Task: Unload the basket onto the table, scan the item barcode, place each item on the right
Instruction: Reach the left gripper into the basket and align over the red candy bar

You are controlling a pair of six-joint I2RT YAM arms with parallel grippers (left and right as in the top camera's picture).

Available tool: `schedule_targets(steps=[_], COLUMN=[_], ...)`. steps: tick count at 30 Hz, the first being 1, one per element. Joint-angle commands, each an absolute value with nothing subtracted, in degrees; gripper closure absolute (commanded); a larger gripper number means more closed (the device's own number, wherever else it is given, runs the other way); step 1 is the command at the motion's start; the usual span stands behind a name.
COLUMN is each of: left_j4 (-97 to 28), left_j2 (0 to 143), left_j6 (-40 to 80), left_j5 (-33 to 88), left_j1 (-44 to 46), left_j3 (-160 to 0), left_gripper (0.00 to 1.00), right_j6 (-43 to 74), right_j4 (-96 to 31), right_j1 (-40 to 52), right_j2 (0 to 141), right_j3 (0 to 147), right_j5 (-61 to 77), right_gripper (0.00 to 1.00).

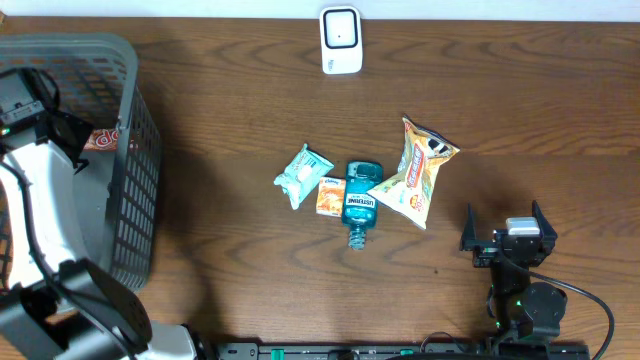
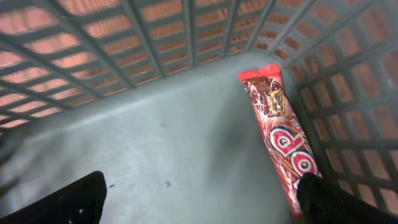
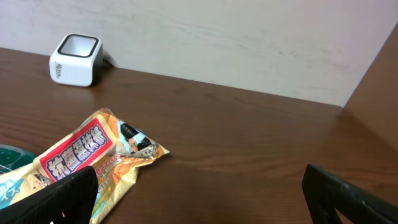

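Wooden table (image 1: 220, 90): four items (image 1: 361, 198), one scanner (image 1: 341, 40), one basket (image 1: 135, 150) with one bar (image 2: 280, 143).

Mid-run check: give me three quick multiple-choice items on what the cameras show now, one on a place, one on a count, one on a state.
1. Where is the red wrapper?
A. inside the grey basket
B. on the floor
C. leaning on the wall

2. How many items lie clustered outside the basket?
A. two
B. four
C. six

3. The right gripper is:
A. shut on a cup
B. open and empty
C. shut on a cloth

Answers:
1 A: the left wrist view shows it lying on the basket's bottom.
2 B: packet, small box, bottle and snack bag.
3 B: its fingers stand wide apart with nothing between them.
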State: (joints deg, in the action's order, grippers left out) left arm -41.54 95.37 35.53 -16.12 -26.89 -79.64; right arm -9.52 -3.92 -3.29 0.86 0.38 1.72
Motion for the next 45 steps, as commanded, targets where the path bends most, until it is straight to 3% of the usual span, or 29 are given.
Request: schedule_targets(steps=[1, 9, 13, 19, 45], left_j4=[-39.6, -33.5, -29.0, -25.2, -14.6], left_j2=[99.0, 107.1, 109.8, 111.6, 119.1], left_j6=[34.0, 30.0, 15.8, 5.4, -3.4], left_j5=[-15.4, -14.5, -7.2, -6.9, -6.4], left_j1=[-26.9, -26.9, -26.9, -26.9, -26.9], left_j3=[-80.1, -80.1, -80.1, -80.1, -80.1], left_gripper=[0.02, 0.02, 0.02, 0.02, 0.02], right_j6=[-9.9, -9.9, -9.9, -9.9, -9.9], right_j4=[-4.1, -4.1, -4.1, -4.1, -4.1], right_j1=[-2.9, -2.9, -2.9, -2.9, -2.9], right_j2=[0.8, 0.8, 0.8, 0.8, 0.8], right_j3=[0.3, 0.3, 0.3, 0.3, 0.3], right_j5=[1.8, 1.8, 1.8, 1.8, 1.8], right_gripper=[0.01, 0.01, 0.01, 0.01, 0.01])
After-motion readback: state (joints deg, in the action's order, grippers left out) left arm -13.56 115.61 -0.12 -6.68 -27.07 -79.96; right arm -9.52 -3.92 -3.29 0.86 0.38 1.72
